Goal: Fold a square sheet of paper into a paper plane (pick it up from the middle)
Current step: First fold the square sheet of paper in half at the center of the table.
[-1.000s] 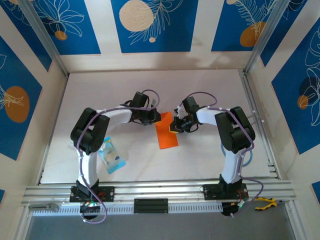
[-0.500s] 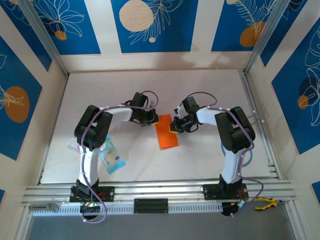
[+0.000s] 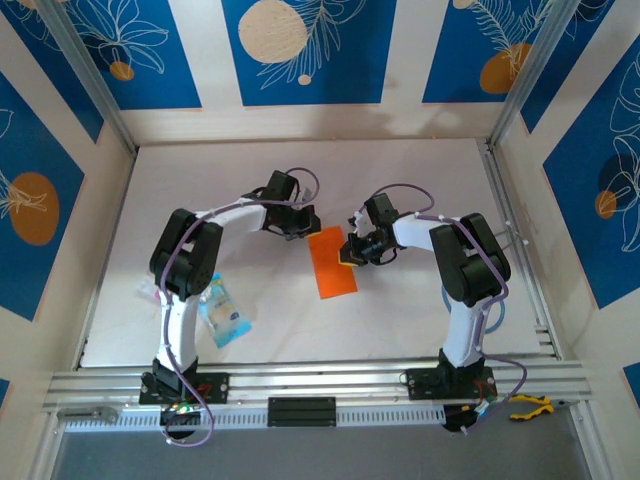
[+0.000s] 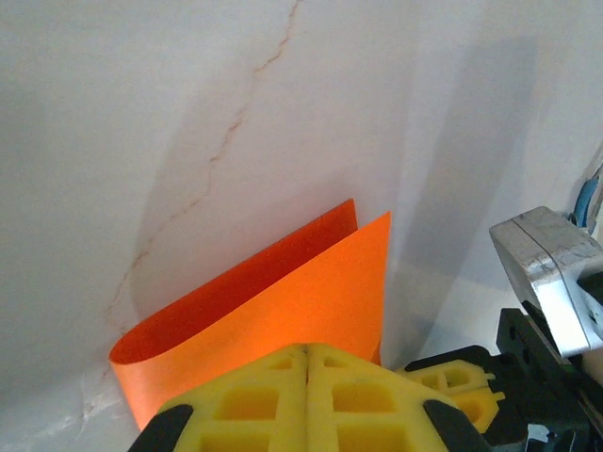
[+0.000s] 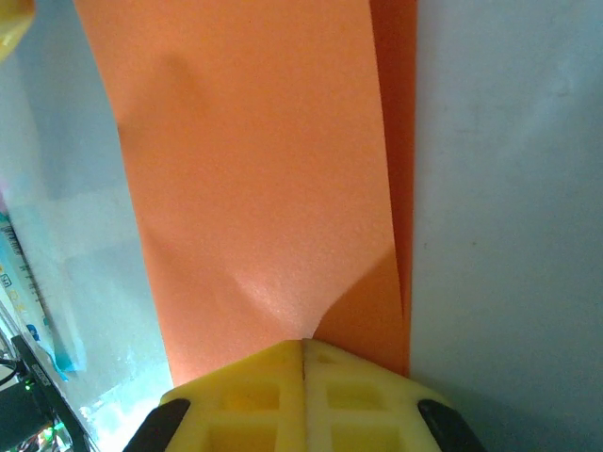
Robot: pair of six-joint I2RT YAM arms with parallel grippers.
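Two elbow-out arms [image 3: 235, 222] [image 3: 420, 230] at orange paper [image 3: 333, 266]

Sheet [image 3: 333, 262] on table [image 3: 400, 320] between left hand [image 3: 305, 222], right hand [image 3: 350, 255]; packet [image 3: 222, 312] near-left.

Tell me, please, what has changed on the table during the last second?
The left gripper moved slightly toward the far side of the table, its fingers now at the far left corner of the orange paper. Unchanged: the right gripper pinching the paper's right edge, the folded paper, the blue packet.
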